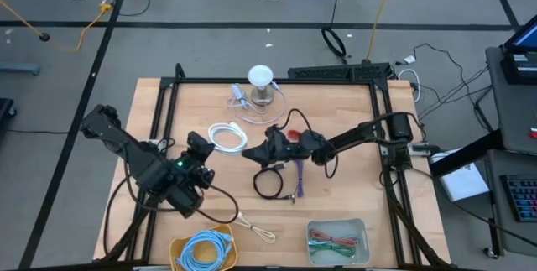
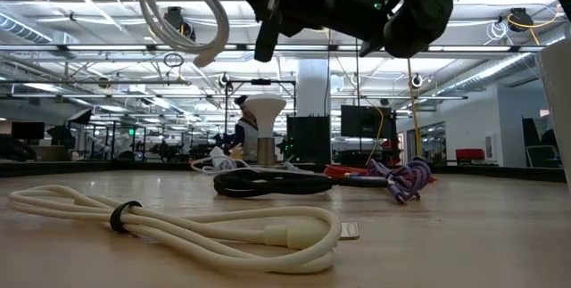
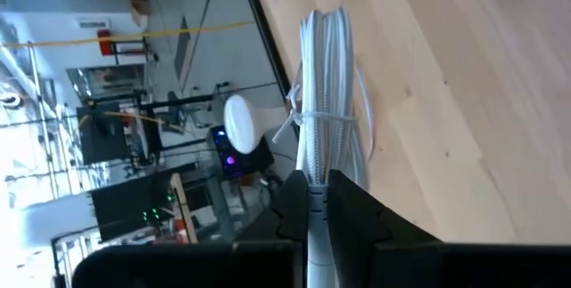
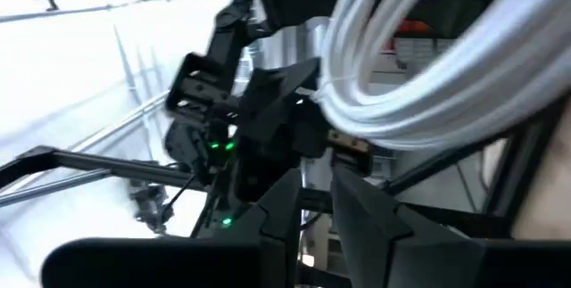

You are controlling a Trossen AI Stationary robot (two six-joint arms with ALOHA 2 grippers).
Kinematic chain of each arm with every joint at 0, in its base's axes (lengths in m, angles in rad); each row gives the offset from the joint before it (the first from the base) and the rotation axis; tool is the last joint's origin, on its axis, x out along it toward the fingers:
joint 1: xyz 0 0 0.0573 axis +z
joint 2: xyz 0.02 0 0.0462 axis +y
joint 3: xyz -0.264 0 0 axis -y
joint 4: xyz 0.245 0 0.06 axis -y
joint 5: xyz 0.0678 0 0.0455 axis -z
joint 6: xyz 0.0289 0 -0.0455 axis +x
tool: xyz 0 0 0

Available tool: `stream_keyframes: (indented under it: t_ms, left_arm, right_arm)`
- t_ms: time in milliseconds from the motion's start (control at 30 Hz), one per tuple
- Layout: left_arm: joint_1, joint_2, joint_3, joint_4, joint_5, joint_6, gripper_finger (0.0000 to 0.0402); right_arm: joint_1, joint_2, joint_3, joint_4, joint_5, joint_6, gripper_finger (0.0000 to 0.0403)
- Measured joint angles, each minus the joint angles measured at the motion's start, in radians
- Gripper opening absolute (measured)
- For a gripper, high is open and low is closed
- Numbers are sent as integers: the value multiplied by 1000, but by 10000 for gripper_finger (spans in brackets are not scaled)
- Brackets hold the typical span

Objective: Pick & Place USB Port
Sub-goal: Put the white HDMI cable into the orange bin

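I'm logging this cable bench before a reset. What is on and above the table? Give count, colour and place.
white cable coil: one, white, lifted off the table
black cable: one, black, coiled mid-table
purple cable: one, purple, beside the black cable
red cable: one, red, mid-table, partly under the right arm
cream cable: one, cream, dark band, near the front
domed stand: one, white, back edge
yellow bowl: one, front edge, holding a blue cable
grey tray: one, front right, holding red and green cables
left gripper: fingers shut on the white cable coil
right gripper: mid-table, beside the coil
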Motion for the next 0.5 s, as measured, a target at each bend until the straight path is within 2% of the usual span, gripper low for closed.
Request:
stream_keyframes:
  t_ms: [133,233,367,500]
  left_arm:
    - [0,-2,3,3,-14,37,19]
    - [0,-13,3,3,-64,95,19]
    - [26,-45,4,2,-96,143,19]
    - [48,-82,4,0,-98,166,19]
  right_arm:
    - [-3,-14,0,-51,-28,-1,66]
    - [-3,-25,0,-54,-53,-2,89]
    - [2,-24,43,-60,-94,-7,144]
    - [4,-27,130,-79,-104,-47,217]
